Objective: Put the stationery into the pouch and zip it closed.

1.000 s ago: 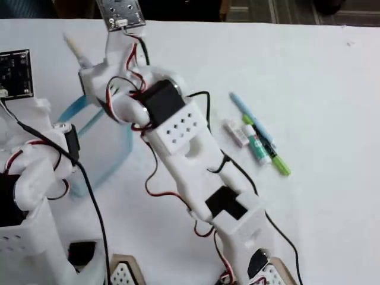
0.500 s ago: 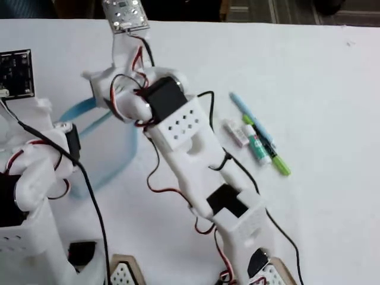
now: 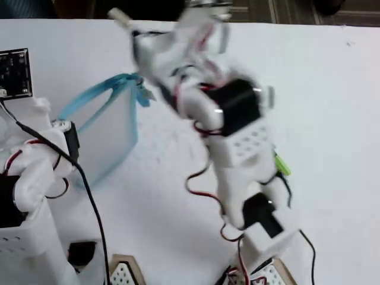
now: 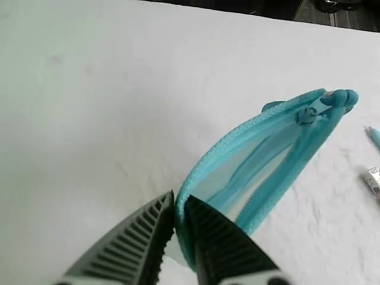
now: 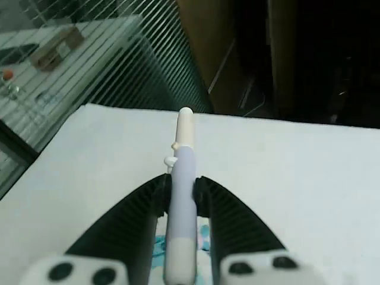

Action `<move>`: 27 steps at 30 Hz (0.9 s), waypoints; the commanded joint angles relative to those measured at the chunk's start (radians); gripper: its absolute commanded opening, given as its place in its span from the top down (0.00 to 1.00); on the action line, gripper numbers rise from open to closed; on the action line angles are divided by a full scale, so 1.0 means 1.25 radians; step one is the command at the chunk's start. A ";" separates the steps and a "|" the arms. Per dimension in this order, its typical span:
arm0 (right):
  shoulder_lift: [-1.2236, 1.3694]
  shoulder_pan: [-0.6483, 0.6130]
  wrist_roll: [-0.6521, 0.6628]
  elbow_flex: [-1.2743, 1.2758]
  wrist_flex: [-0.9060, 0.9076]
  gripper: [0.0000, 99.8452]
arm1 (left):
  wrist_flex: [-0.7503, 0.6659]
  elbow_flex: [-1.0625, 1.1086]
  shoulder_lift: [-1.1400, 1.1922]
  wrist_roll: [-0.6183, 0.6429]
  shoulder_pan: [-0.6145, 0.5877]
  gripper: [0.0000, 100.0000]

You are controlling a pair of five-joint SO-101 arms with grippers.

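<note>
The teal-edged clear pouch [image 3: 110, 127] lies on the white table at the left, its mouth open. In the left wrist view my left gripper [image 4: 178, 205] is shut on the pouch [image 4: 261, 154] at its zipper edge, and the zipper pull [image 4: 309, 113] sits at the far end. My right gripper [image 5: 181, 187] is shut on a lavender pen [image 5: 181, 166] with a cream cap. In the high view the pen [image 3: 120, 15] hangs above the table's far edge, beyond the pouch. A green highlighter [image 3: 282, 166] peeks out from behind the right arm.
The right arm [image 3: 237, 130] crosses the middle of the table and hides most of the loose stationery. A blue pen tip [image 4: 374, 135] and a small white item [image 4: 373, 177] lie past the pouch. The left arm's base [image 3: 29, 196] fills the near left corner.
The right arm has swung up and to the right with the pen, away from the pouch mouth. It now covers the loose stationery, and the pouch lies uncovered. The left arm held still.
</note>
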 commanded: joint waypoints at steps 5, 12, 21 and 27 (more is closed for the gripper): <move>-0.047 0.195 0.182 -0.017 0.180 0.98 | -0.015 -0.004 -0.008 -0.001 0.007 0.98; -0.028 0.258 0.259 0.281 0.203 0.98 | -0.015 -0.009 -0.008 -0.001 0.007 0.98; -0.093 0.226 0.238 0.784 0.126 0.98 | -0.011 -0.007 -0.008 -0.002 0.007 0.98; -0.230 0.145 0.118 1.108 -0.212 0.98 | -0.009 -0.009 -0.009 -0.002 0.003 0.98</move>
